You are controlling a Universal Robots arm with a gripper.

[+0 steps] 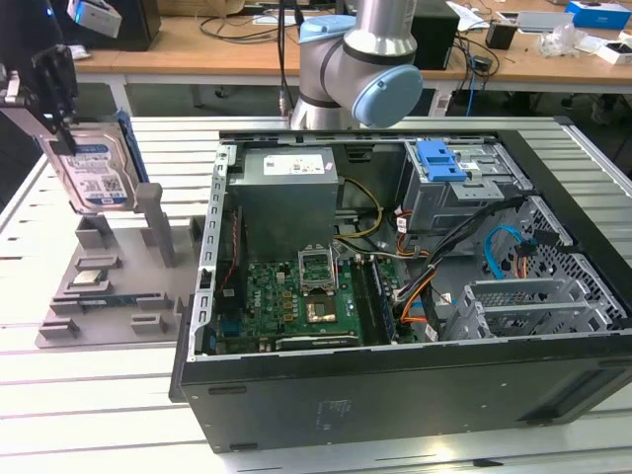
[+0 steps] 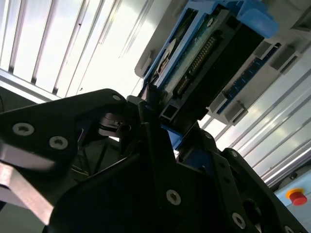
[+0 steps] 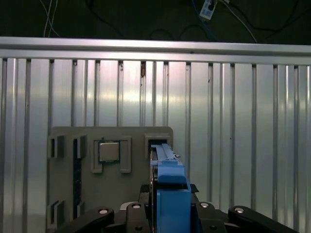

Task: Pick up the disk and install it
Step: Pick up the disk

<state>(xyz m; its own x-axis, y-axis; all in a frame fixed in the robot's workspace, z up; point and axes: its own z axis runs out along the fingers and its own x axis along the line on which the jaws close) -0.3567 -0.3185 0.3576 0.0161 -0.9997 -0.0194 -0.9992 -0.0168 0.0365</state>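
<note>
You've got the disk (image 3: 167,162) edge-on in the first wrist view, blue rail facing the camera, running straight away from the lens. The gripper (image 3: 171,204) sits on it, with black fingers (image 3: 145,190) pressed against both sides of the rail. The disk's far end lines up with a dark recess (image 3: 154,140) at the grey fixture tray's (image 3: 63,133) corner. On that tray you'll see a square processor chip (image 3: 109,152) lying flat in its pocket, just beside the disk, and a narrow dark board (image 3: 76,177) in a slot near the opposite edge. The tray lies on the ribbed aluminium table (image 3: 243,121). Cables (image 3: 48,17) hang in the dark beyond the table's edge.
</note>
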